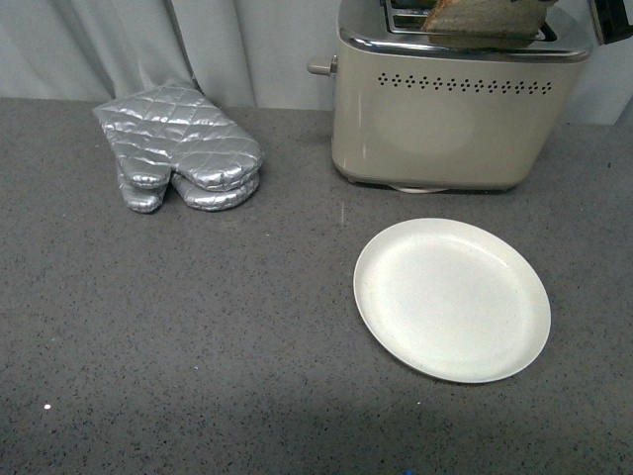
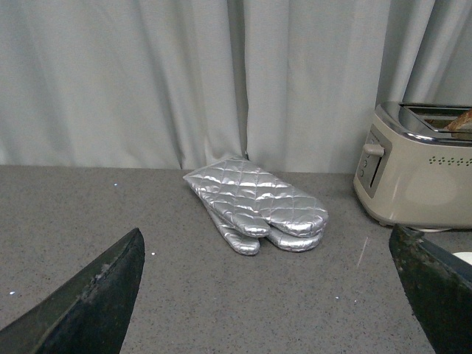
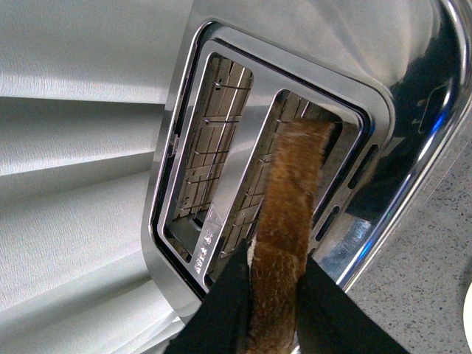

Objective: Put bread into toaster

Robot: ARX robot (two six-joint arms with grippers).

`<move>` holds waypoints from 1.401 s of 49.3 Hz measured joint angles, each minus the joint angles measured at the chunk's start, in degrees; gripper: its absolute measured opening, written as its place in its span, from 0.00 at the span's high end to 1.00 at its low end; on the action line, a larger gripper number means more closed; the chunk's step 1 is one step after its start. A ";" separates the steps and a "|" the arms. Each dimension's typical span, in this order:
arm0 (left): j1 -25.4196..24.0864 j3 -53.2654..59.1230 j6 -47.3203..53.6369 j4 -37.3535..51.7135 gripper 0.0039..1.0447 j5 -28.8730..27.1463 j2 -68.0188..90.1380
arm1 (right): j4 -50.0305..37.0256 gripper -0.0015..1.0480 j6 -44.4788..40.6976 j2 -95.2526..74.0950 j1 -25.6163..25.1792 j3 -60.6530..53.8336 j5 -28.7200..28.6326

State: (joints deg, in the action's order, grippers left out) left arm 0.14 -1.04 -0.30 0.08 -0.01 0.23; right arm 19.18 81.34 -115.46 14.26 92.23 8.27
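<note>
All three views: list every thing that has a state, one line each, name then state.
bread: held edge-up between the right gripper's fingers, far end partly in one toaster slot, not fully in.
toaster: upright; other slot empty.
plate: empty, in front of the toaster.
oven mitts: stacked flat, untouched.
right gripper: shut on the bread.
left gripper: open, holding nothing.

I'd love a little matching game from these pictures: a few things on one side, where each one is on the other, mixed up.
Things:
1. bread
2. plate
3. oven mitts
4. toaster

Places:
A. left part of the counter, near the curtain
B. bare, in front of the toaster
C. in the right gripper, over a slot
D. at the back, by the curtain, knob on its side

Pairs: 1-C, 2-B, 3-A, 4-D
</note>
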 joint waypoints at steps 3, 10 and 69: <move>0.00 0.00 0.00 0.00 0.06 0.00 0.00 | -1.66 0.74 -2.43 0.13 0.02 -0.20 0.11; 0.00 0.00 0.00 0.00 0.06 0.00 0.00 | -6.40 0.55 -12.22 2.73 0.61 -2.73 4.13; 0.00 0.00 0.02 0.00 0.06 0.00 0.00 | -51.84 0.99 -81.94 74.99 -7.15 -84.87 -1.22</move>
State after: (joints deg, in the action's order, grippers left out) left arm 0.14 -1.04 -0.27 0.08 -0.01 0.23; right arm -32.67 -0.60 -40.47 7.11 7.35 7.05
